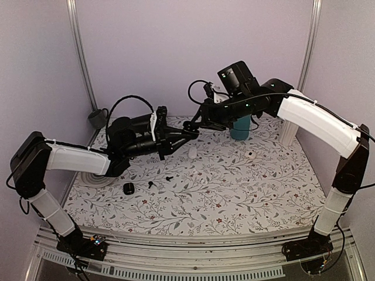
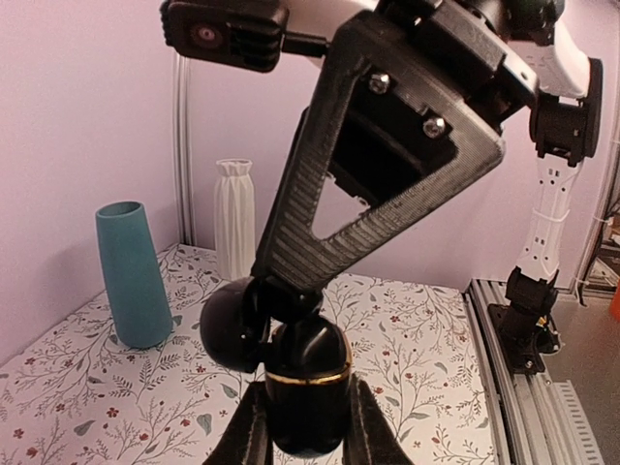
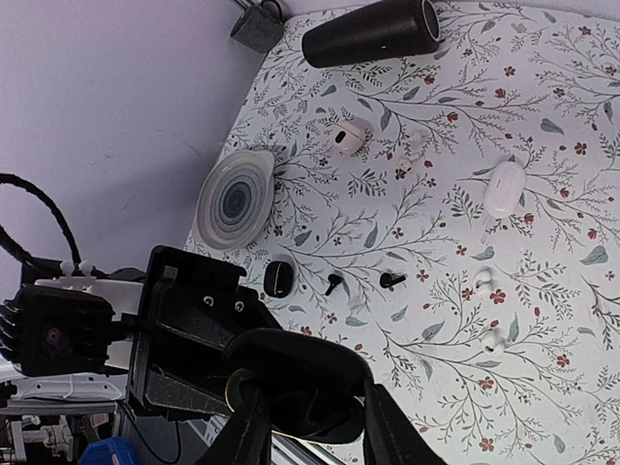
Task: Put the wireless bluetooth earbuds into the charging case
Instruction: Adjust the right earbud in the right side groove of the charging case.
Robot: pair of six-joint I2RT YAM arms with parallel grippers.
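A black charging case with a gold ring [image 2: 308, 387] is clamped between my left gripper's [image 2: 308, 412] fingers, held in the air with its lid [image 2: 231, 325] swung open to the left. My right gripper [image 3: 310, 402] is part open at that lid [image 3: 300, 378]. In the top view both grippers meet above the back middle of the table, left gripper [image 1: 185, 133] and right gripper [image 1: 197, 123]. Two black earbuds [image 3: 332, 284] [image 3: 391, 280] lie on the table, also seen from the top [image 1: 152, 184] [image 1: 169, 177]. Two white earbuds [image 3: 482, 281] [image 3: 494, 339] lie nearby.
A second black case [image 1: 128, 188] lies by a round grey coaster [image 1: 94, 175]. A closed white case [image 1: 192, 152] and a small white item [image 1: 251, 155] lie mid-table. A teal vase [image 1: 240, 127], a white vase [image 1: 287, 132] and a grey cup [image 1: 96, 117] stand at the back, and a dark cylinder [image 3: 373, 32] lies there on its side.
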